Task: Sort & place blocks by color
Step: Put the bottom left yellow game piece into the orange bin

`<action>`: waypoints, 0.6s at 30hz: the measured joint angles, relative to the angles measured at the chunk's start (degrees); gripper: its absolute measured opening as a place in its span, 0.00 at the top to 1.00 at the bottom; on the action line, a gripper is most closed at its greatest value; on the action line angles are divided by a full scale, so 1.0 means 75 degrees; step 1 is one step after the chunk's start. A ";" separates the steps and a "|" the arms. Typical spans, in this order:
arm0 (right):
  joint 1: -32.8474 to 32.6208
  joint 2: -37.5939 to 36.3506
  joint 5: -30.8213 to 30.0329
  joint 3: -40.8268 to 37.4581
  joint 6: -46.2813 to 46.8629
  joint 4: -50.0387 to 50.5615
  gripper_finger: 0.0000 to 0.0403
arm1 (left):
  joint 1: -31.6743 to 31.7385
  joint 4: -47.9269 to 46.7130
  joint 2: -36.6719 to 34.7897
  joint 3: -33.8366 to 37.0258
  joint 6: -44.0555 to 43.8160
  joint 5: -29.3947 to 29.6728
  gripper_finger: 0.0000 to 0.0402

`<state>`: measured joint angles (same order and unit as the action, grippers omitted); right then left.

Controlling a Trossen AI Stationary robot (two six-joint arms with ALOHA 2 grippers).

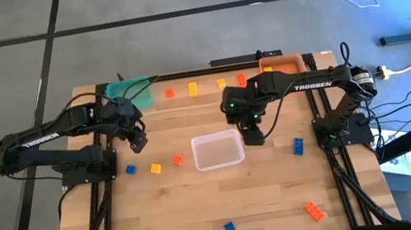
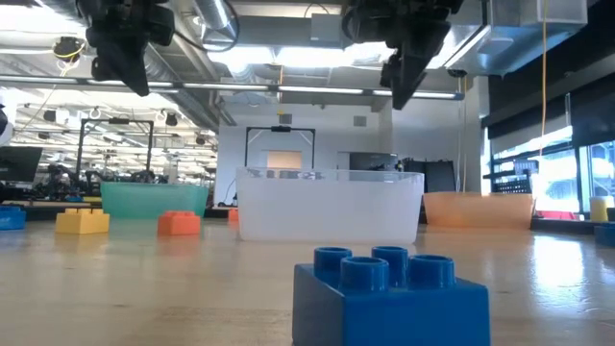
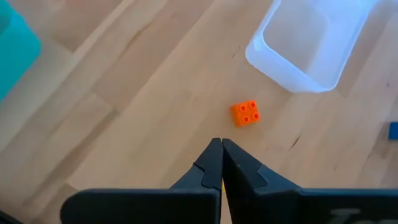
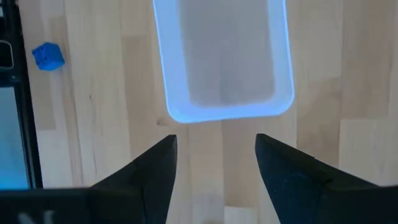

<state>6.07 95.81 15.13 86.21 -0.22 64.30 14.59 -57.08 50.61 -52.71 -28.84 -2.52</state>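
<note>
Low view: foreground blue block [image 2: 389, 294]

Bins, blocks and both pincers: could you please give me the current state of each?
Clear bin: empty, upright.
Teal bin: upright, contents unclear.
Orange bin: upright, contents unclear.
Blocks: scattered on the table, unsorted.
Left pincer: shut, empty.
Right pincer: open, empty, above the table beside the clear bin.

Open right claw [image 4: 214, 158] above table beside clear bin [image 4: 224, 112] — blue block [image 4: 48, 56] aside.

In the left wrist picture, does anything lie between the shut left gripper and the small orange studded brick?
No. In the left wrist view only bare wooden tabletop separates the left gripper from the small orange studded brick.
</note>
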 joint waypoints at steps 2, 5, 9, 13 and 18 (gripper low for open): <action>0.0000 0.0000 -0.0002 0.0001 -0.0001 -0.0148 0.46 | -0.0023 0.0006 0.0000 0.0000 -0.0274 -0.0064 1.00; 0.0000 0.0000 -0.0002 0.0001 -0.0005 -0.0341 0.46 | -0.0134 -0.0072 0.0000 0.0000 -0.0837 -0.0559 1.00; 0.0000 0.0000 -0.0002 0.0001 -0.0010 -0.0561 0.46 | -0.0274 -0.0142 0.0118 0.0003 -0.1439 -0.0760 0.97; 0.0000 0.0000 -0.0002 0.0004 -0.0006 -0.0745 0.46 | -0.0422 -0.0016 0.0114 0.0006 -0.1734 -0.0798 0.86; 0.0000 0.0000 -0.0004 0.0007 -0.0004 -0.0928 0.46 | -0.0425 0.0095 0.0180 0.0006 -0.1514 -0.0801 0.65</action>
<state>6.07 95.81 15.10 86.26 -0.25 57.34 11.40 -56.37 51.96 -52.66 -40.20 -8.53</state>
